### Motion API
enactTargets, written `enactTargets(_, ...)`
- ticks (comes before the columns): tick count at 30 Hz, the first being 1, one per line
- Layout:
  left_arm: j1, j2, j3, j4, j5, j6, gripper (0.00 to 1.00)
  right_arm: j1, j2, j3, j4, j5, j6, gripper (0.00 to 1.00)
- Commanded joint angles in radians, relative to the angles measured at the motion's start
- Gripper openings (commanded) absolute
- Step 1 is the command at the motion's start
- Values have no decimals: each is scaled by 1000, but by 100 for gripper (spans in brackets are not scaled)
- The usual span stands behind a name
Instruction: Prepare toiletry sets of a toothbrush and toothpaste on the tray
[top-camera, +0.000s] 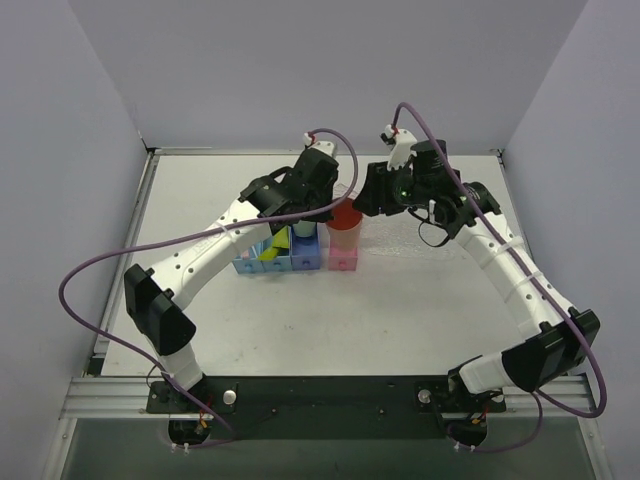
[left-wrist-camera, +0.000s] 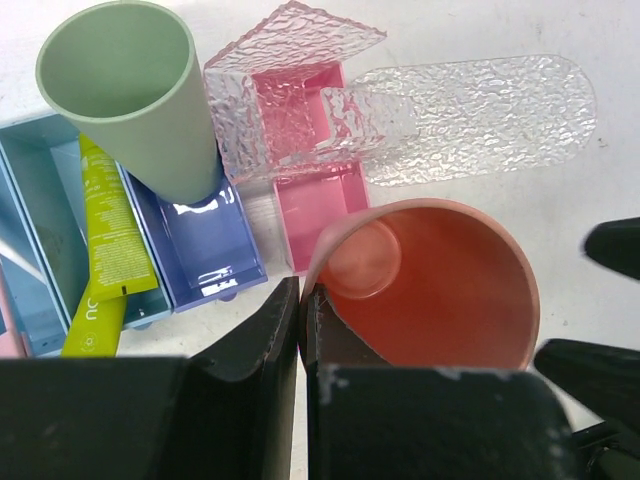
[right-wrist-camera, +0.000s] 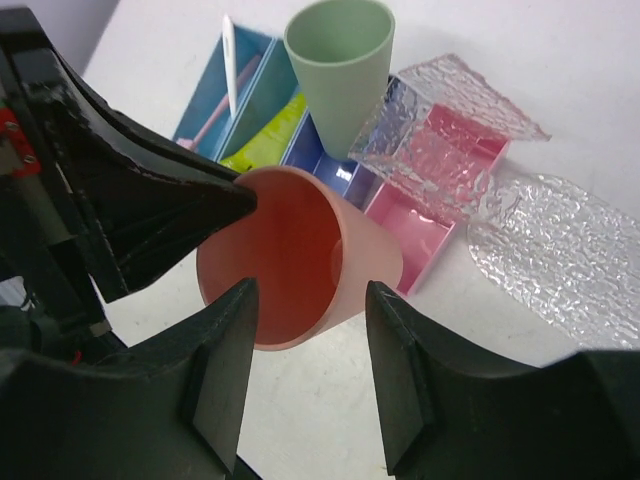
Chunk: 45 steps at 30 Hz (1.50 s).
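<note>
The toothpaste (left-wrist-camera: 115, 230) tubes lie in the blue bins (left-wrist-camera: 40, 190) at nine o'clock from the pink cup (left-wrist-camera: 440, 290), the toothbrush (right-wrist-camera: 229, 60) leaning in the end bin. The clear tray (left-wrist-camera: 480, 110) lies flat at one o'clock. My left pincer (left-wrist-camera: 302, 295) pinches the cup's rim, and my right pincer (right-wrist-camera: 312, 295) stands spread astride the cup.

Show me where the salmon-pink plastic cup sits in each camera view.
Top external: salmon-pink plastic cup at centre, between the two wrists.
Left wrist: cup fills the lower right.
Right wrist: cup sits centre-left.
Shared landmark: the pink plastic box, by the cup in every view.
</note>
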<state>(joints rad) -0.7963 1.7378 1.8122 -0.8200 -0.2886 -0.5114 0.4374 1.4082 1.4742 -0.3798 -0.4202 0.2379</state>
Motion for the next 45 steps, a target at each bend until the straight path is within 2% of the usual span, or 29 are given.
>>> enactTargets(1, -21, -18, 59, 19, -15, 5, 0, 34, 17, 28, -70, 55, -68, 42)
enactTargets(12, -41, 16, 119, 1, -24, 22, 0, 83, 81, 55, -97, 239, -89, 36)
enactTargets(23, -43, 40, 134, -10, 5, 34, 0, 87, 95, 60, -100, 334, -68, 21)
enactTargets(26, -46, 42, 136, -10, 8, 39, 0, 89, 94, 60, -103, 347, -63, 13)
enactTargets(27, -47, 42, 136, -8, 8, 40, 0, 89, 95, 58, -102, 348, -61, 6)
enactTargets(29, -47, 40, 133, 2, 12, 47, 0, 89, 97, 57, -102, 347, -58, 0)
enactTargets(36, -47, 19, 105, 41, 29, 62, 1, 61, 81, 55, -102, 389, -35, 0)
enactTargets(37, -49, 11, 95, 48, 28, 62, 15, 51, 77, 54, -100, 388, -28, 0)
enactTargets(40, -47, -33, 35, 103, 23, 66, 44, 0, 54, 51, -97, 370, -5, 0)
enactTargets(41, -47, -49, 15, 148, 25, 74, 59, -14, 45, 49, -96, 365, 4, 0)
enactTargets(45, -47, -157, -134, 286, 13, 85, 73, -81, -15, 34, -73, 360, 27, 0)
